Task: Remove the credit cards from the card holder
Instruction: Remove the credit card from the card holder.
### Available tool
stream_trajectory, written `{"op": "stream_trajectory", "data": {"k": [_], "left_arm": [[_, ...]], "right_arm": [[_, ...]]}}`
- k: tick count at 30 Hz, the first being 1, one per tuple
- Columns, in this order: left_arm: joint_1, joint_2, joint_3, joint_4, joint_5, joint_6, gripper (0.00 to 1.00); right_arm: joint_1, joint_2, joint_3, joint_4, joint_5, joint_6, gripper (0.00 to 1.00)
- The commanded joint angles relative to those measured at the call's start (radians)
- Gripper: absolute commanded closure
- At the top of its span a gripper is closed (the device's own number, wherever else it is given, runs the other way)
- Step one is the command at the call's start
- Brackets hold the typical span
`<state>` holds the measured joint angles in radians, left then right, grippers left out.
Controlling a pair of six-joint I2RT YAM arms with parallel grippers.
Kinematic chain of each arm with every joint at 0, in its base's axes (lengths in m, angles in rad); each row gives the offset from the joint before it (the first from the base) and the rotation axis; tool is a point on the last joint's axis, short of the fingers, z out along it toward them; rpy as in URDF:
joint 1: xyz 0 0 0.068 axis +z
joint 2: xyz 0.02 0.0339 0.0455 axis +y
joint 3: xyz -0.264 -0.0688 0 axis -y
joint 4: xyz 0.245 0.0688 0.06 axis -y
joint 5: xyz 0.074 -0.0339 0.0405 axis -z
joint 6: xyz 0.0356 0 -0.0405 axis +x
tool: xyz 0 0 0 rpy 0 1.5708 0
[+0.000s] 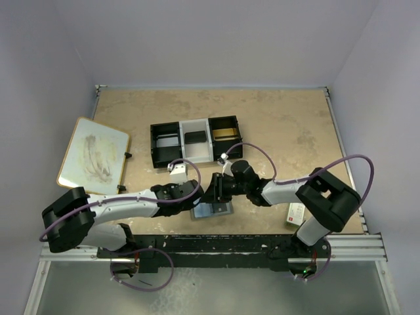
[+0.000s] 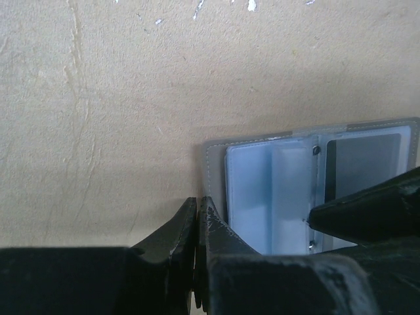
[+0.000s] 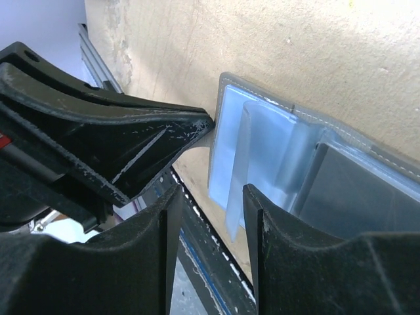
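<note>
A tan desk (image 1: 282, 118) is seen, with a three-compartment tray (image 1: 151, 146) set toward its far middle. A flat black item (image 1: 195, 137) is held in the tray's white middle compartment and a gold-coloured item (image 1: 224, 134) in the right one. What lies in the left one cannot be made out. The holder (image 1: 213, 210) is laid open and flat on the desk close to the near edge, between the two arms. Its pale inner face is turned up and its long axis runs roughly along that edge. The left jaws are closed on the edge of the holder's left end, partway along it. The right jaws are set partly apart over the holder's middle, and a clear leaf (image 3: 239, 170) standing up near the hinge is seen between them. Whether it is touched cannot be told. A dark card (image 2: 364, 161) is seen tucked in the sleeve of the right panel.
</note>
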<state>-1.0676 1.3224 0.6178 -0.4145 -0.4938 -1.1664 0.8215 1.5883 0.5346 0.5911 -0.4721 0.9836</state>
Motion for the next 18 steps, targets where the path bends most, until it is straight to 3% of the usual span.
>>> {"op": "stream_trajectory", "data": {"k": [1,7,18], "left_arm": [[0.0,-0.053,0.006,0.003,-0.017,-0.015,1.0],[0.0,-0.08,-0.002,-0.009,-0.016,-0.017,0.97],[0.0,-0.177,0.004,-0.085,-0.055,-0.039,0.78]], "right_arm": [[0.001,0.025,0.046,0.078,-0.062,0.006,0.54],[0.001,0.033,0.003,0.171,-0.065,0.063,0.5],[0.001,0.064,-0.001,0.255,-0.102,0.096,0.43]]}}
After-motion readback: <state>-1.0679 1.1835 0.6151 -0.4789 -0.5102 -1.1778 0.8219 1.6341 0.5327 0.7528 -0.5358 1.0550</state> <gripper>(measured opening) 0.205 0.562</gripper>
